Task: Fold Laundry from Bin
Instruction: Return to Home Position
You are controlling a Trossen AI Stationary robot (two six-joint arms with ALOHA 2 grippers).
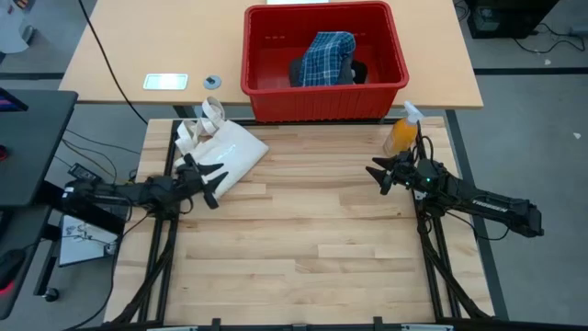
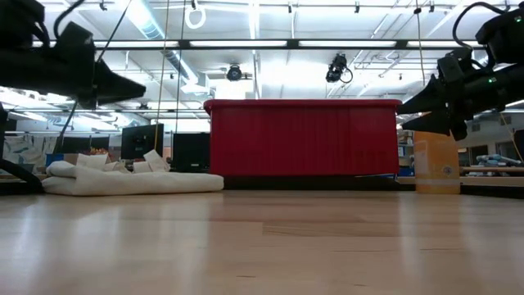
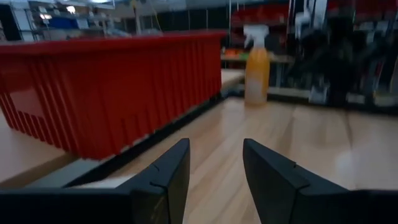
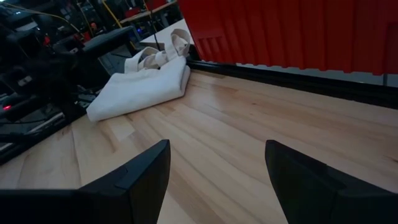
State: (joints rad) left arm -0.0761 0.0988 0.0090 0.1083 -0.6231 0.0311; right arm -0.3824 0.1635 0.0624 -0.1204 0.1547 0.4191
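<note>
The red bin (image 1: pixel 276 78) beyond the wooden table (image 1: pixel 303 248) holds the plaid shirt (image 1: pixel 327 55) atop dark garments (image 1: pixel 303 72), while the left gripper (image 1: pixel 219 184) near the tote bag (image 1: pixel 230 147) and the right gripper (image 1: pixel 378 178) near the spray bottle (image 1: pixel 401 134) hover empty, fingers spread.

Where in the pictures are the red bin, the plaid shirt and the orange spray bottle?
red bin (image 1: pixel 322 106): high view, front wall.
plaid shirt (image 1: pixel 328 57): high view, middle of cloth.
orange spray bottle (image 1: pixel 401 136): high view, its body.
</note>
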